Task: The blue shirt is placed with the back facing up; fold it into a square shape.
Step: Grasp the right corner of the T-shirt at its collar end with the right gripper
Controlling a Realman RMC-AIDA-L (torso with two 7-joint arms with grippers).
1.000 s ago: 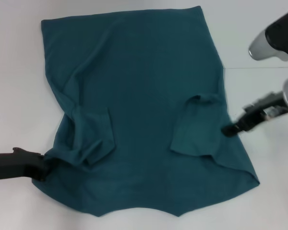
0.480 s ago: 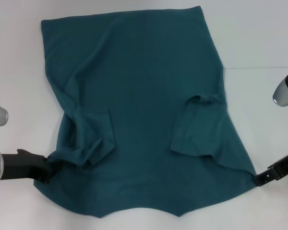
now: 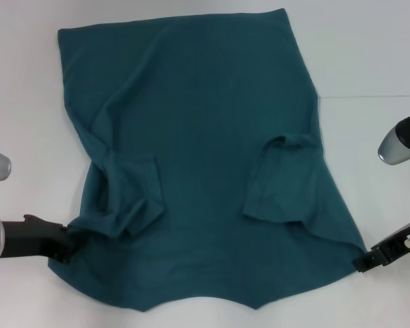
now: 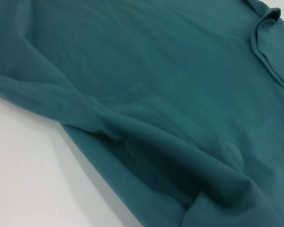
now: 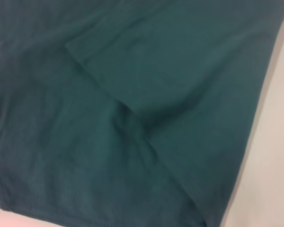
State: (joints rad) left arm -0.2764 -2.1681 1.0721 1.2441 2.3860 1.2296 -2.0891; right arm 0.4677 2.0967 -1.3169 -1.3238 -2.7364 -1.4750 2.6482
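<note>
The blue shirt [image 3: 205,137] lies spread flat on the white table, plain side up, both sleeves folded in onto the body. Its hem is at the far side and its shoulders are near me. My left gripper [image 3: 63,246] sits at the shirt's near left corner, touching the bunched cloth there. My right gripper [image 3: 362,262] is at the near right corner, its tip against the shirt's edge. The left wrist view shows teal folds of the blue shirt [image 4: 170,94] and the right wrist view shows a folded edge of the blue shirt [image 5: 132,109]; no fingers show in either.
The white table [image 3: 369,55] surrounds the shirt, with a seam line [image 3: 369,96] running across it on the right. Part of the right arm's grey housing [image 3: 400,142] hangs above the table's right side.
My right gripper has swung from the shirt's right side, beside the folded sleeve, down to the near right corner. The left gripper has shifted slightly nearer along the left corner.
</note>
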